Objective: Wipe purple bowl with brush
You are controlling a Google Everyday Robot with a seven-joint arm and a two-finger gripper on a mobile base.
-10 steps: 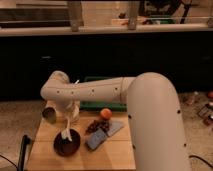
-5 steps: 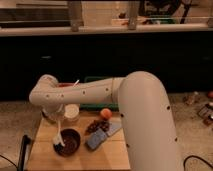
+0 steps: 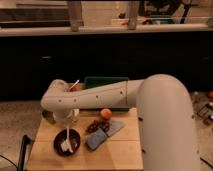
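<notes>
On the wooden table [image 3: 115, 150], the gripper [image 3: 67, 120] hangs over the purple bowl [image 3: 67, 142], seemingly clamped on the brush [image 3: 67, 141] whose head is inside; pressing sideways could skid the bowl into the blue pad [image 3: 104, 135].

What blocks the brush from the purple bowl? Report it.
Nothing visible does. The brush hangs from the gripper straight down into the purple bowl, its white head at the bowl's inside. The blue-grey pad and orange fruit sit off to the side.
</notes>
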